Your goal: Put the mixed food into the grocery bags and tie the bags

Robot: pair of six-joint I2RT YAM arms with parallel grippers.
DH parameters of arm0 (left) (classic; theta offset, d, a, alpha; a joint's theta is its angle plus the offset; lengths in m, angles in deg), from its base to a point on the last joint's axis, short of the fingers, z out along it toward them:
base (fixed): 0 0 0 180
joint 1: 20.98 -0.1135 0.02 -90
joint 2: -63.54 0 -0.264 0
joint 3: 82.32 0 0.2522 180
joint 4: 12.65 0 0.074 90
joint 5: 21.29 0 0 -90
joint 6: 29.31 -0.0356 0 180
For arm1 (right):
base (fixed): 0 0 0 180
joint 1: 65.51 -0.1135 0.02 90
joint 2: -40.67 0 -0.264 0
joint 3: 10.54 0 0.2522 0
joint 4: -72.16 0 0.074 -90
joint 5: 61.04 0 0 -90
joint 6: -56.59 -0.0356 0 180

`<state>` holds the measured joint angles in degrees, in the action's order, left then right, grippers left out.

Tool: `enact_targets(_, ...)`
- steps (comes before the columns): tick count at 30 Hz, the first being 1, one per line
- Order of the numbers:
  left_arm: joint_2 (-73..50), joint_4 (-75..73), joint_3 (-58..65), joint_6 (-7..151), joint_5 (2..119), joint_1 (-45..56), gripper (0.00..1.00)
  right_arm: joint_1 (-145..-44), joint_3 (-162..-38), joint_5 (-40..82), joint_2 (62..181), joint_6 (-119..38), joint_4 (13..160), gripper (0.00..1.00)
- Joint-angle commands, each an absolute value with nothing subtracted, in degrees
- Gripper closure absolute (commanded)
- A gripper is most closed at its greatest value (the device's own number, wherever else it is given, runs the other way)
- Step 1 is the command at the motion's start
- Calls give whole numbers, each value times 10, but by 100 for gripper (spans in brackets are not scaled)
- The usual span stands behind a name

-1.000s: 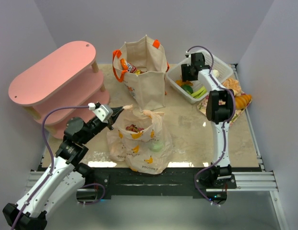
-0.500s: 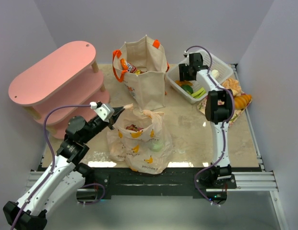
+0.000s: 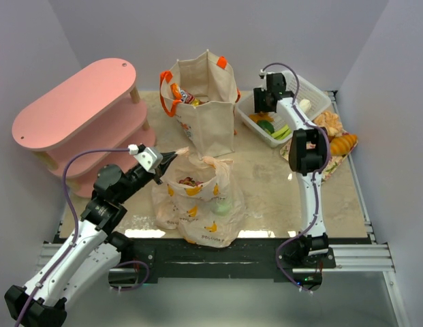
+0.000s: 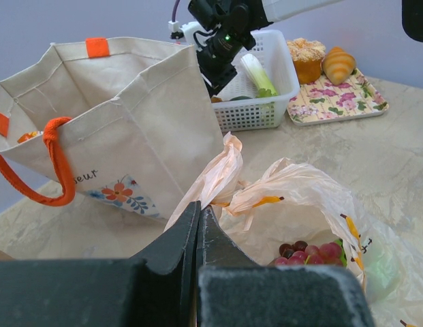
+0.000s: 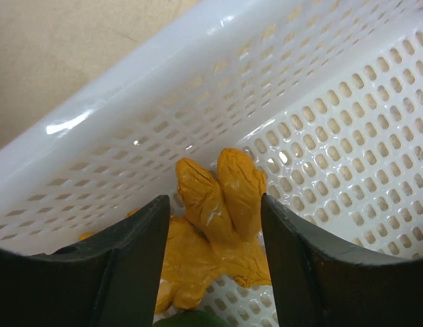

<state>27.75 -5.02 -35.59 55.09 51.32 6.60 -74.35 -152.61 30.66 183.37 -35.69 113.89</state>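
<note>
My left gripper (image 3: 171,157) (image 4: 199,208) is shut on a twisted handle of the peach plastic bag (image 3: 197,204) (image 4: 293,191), holding it up. Dark grapes (image 4: 312,251) show inside the bag's mouth. Behind it stands the beige canvas tote (image 3: 204,102) (image 4: 122,116), with snack packets (image 3: 180,94) inside. My right gripper (image 3: 261,102) (image 5: 214,201) hangs open inside the white basket (image 3: 313,95) (image 5: 347,102), its fingers on either side of a small orange piece (image 5: 221,197) without touching it. A green vegetable (image 3: 265,126) and the leek (image 3: 283,131) (image 4: 257,71) also lie in the basket. Golden bread (image 3: 342,143) (image 4: 339,63) rests on the floral mat.
A pink three-tier shelf (image 3: 75,116) fills the left side. The floral mat (image 4: 334,99) sits to the right of the basket, near the right wall. The tote stands between the shelf and the basket.
My right gripper has shifted a little to the left and farther back inside the basket. The left arm and the bag handle have stayed put.
</note>
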Motion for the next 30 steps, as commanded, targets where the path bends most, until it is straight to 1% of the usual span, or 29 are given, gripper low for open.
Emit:
enact_targets(1, 278, -69, -341, 552, 508, 70, 100, -750, -1531, 334, 1855, -338, 1155, 43)
enact_targets(2, 278, -69, -342, 552, 508, 70, 100, -752, -1529, 334, 1857, -314, 1155, 43)
enact_targets(6, 277, -69, -342, 551, 508, 70, 100, -756, -1521, 328, 1860, -302, 1151, 41)
enact_targets(7, 277, -69, -342, 552, 508, 70, 100, -759, -1526, 334, 1861, -301, 1154, 44)
enact_targets(9, 278, -68, -343, 552, 509, 70, 100, -759, -1535, 333, 1873, -301, 1161, 52)
enact_targets(10, 278, -68, -342, 552, 509, 70, 100, -758, -1540, 329, 1875, -301, 1164, 60)
enact_targets(12, 279, -68, -343, 550, 510, 70, 100, -759, -1541, 314, 1878, -302, 1171, 67)
enact_targets(13, 279, -68, -343, 551, 512, 70, 100, -759, -1536, 309, 1875, -302, 1172, 84)
enact_targets(14, 282, -68, -344, 551, 511, 70, 100, -758, -1533, 313, 1871, -303, 1172, 92)
enact_targets(15, 281, -68, -344, 550, 512, 70, 100, -757, -1530, 319, 1856, -304, 1171, 98)
enact_targets(16, 282, -68, -344, 550, 512, 69, 100, -756, -1528, 330, 1848, -305, 1172, 100)
enact_targets(21, 285, -68, -343, 551, 509, 70, 100, -745, -1572, 361, 1795, -316, 1197, 100)
enact_targets(24, 288, -68, -344, 551, 509, 70, 100, -739, -1570, 370, 1754, -317, 1196, 100)
enact_targets(26, 291, -68, -343, 552, 508, 70, 100, -738, -1557, 379, 1724, -314, 1196, 100)
enact_targets(30, 293, -70, -345, 554, 505, 70, 100, -738, -1477, 387, 1658, -320, 1167, 100)
